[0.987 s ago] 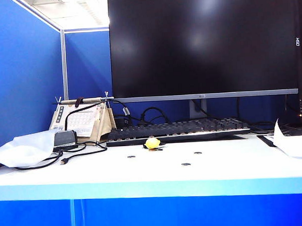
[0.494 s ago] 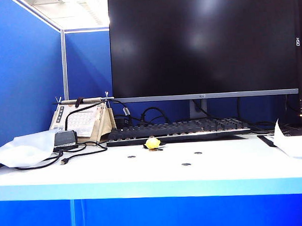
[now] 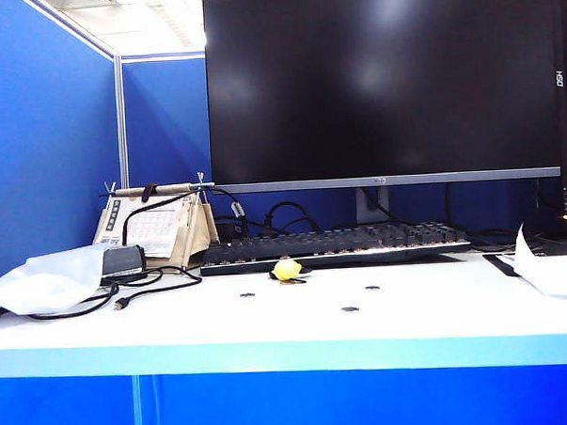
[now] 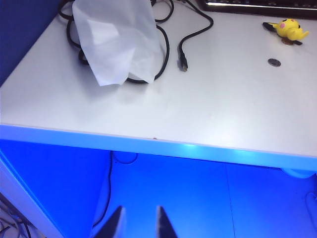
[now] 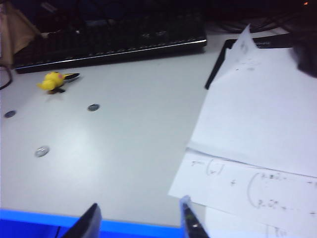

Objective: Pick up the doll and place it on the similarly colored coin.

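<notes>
**Doll on the brownish coin, both grippers empty**

On the white desk [image 3: 270, 335], just in front of the black keyboard [image 3: 332, 243] and left of its middle: the yellow doll [image 3: 286, 268]. Lying on its side in the left wrist view, black-tipped ears toward the keyboard. Beneath its body, the edge of a brownish coin [image 4: 288, 42], touching the doll and partly hidden by it. How squarely on the coin, impossible to tell.

Scattered nearer the front edge of the desk, well apart from one another: three grey coins [image 3: 247, 295] [image 3: 371, 287] [image 3: 349, 309], all flat and bare.

Behind the keyboard, a large dark monitor [image 3: 381, 76]. At the left end of the desk, a crumpled white bag [image 3: 42, 279] over loops of black cable [image 4: 195, 29]. At the right end, loose sheets of paper [image 5: 257, 124] with handwriting.

No arm to be seen in the exterior view.

Left gripper [image 4: 140, 225]: down in front of the desk's front edge, before the blue panel below it, at the bag's end of the desk and far from the doll. Fingers parted, nothing between them.

Right gripper [image 5: 140, 223]: above the front edge of the desk, at the paper end. Fingers partly open, one over bare desk, the other over the corner of a sheet, nothing pinched. Doll [image 5: 52, 82] well away, across the desk by the keyboard.
</notes>
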